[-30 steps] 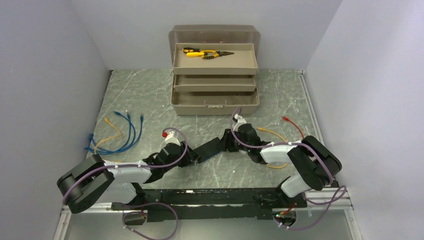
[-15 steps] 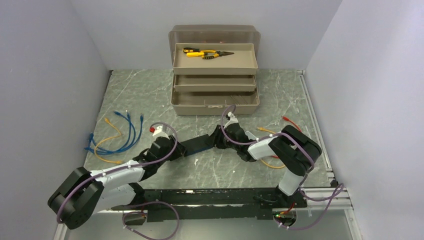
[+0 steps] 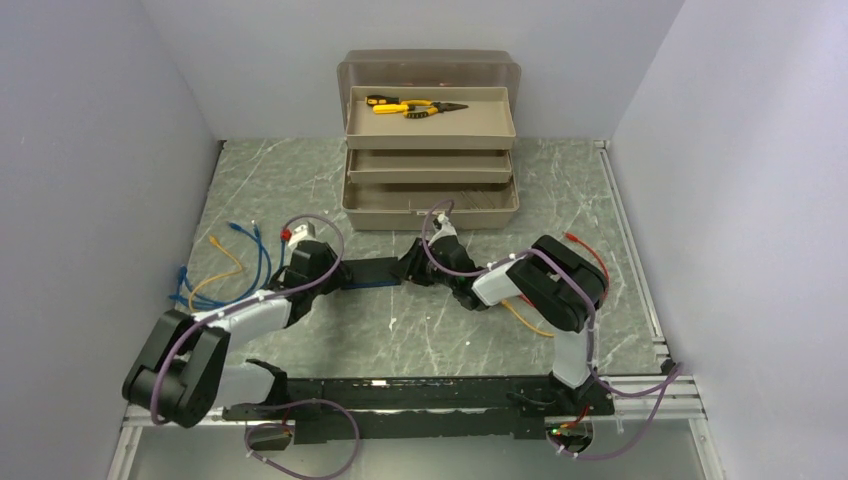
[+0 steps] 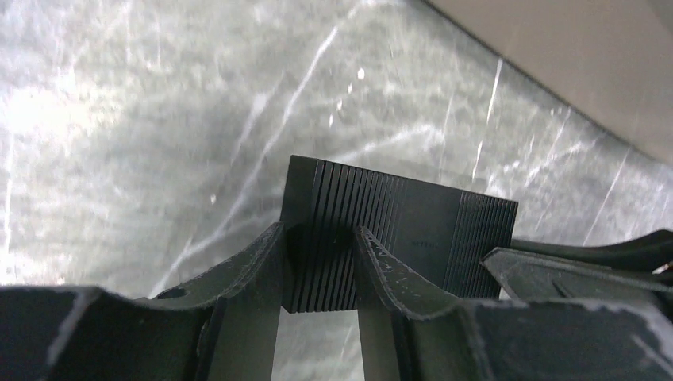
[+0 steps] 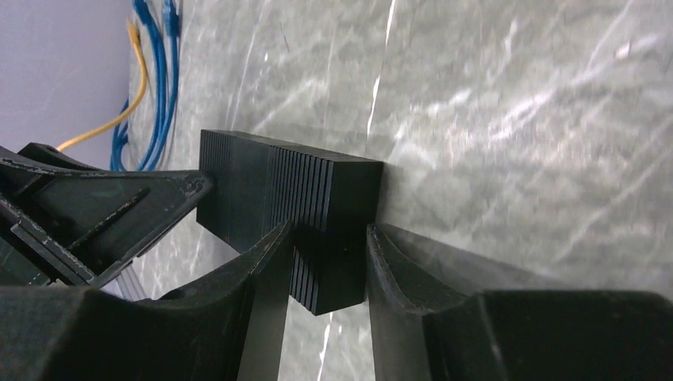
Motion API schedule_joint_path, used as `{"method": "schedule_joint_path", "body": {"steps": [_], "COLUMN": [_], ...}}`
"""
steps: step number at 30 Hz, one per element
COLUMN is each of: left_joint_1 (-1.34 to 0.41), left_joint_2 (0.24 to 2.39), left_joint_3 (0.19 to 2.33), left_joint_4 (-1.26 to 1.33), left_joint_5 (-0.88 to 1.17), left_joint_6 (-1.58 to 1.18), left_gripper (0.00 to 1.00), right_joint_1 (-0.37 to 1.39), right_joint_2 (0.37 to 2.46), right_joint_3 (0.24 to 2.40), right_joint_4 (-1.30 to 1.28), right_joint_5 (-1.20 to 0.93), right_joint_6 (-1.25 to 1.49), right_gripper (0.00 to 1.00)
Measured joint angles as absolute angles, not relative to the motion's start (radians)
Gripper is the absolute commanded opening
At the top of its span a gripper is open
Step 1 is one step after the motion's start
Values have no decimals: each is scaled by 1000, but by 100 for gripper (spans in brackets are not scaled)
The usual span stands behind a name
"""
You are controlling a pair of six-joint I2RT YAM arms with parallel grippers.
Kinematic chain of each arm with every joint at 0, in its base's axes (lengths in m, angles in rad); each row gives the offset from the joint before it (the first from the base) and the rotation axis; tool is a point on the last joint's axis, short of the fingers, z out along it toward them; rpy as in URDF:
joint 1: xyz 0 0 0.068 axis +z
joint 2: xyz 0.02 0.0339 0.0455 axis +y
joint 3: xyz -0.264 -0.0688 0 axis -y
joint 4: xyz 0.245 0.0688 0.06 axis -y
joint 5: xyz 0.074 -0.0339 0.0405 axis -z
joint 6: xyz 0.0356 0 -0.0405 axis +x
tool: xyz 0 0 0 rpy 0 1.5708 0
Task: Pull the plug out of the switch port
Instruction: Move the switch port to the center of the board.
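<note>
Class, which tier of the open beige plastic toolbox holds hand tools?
The topmost tray, holding yellow-handled pliers; no tools show in the two lower tiers.

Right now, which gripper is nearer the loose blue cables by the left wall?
Left. The left gripper clamps the switch at its end just right of the blue cables; the right gripper holds its other end, farther away.

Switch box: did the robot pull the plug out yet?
Done: the left claw and right claw are each shut on one end of the switch. In hand: holding it between them. Left: probably the pull itself; no plug shows in the wrist views, and the thin blue line at its near edge is too small to tell.
</note>
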State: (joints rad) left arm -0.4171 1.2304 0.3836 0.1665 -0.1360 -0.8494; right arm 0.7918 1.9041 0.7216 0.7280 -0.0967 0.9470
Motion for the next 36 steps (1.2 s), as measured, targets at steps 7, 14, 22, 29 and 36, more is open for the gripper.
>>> {"method": "schedule_joint_path", "body": {"steps": [7,14,22,29,36], "left_joint_1": [-328,-284,-280,-279,-286], "left_joint_2": [1380,1478,1498,1470,1409], "left_joint_3": [464,511,508,467,419], "left_joint_4": [259,341,387,413,391], "left_joint_5": [-107,-64,-49,-36,7], "left_joint_6": [-836,-823,-823,-828,-833], "left_gripper": [40,40,40,42,44], "right_joint_1": [778,749,721,721,735], "right_joint_2": [1978,2013,2024,2016,1977], "right_joint_3": [794,822,842,841,799], "right_joint_4": [763,789,779,773,779], "right_joint_5": [-70,-90,-136,-136,-128], "right_joint_6": [962,970,949,927,916], "right_gripper": [36,36,38,47,54]}}
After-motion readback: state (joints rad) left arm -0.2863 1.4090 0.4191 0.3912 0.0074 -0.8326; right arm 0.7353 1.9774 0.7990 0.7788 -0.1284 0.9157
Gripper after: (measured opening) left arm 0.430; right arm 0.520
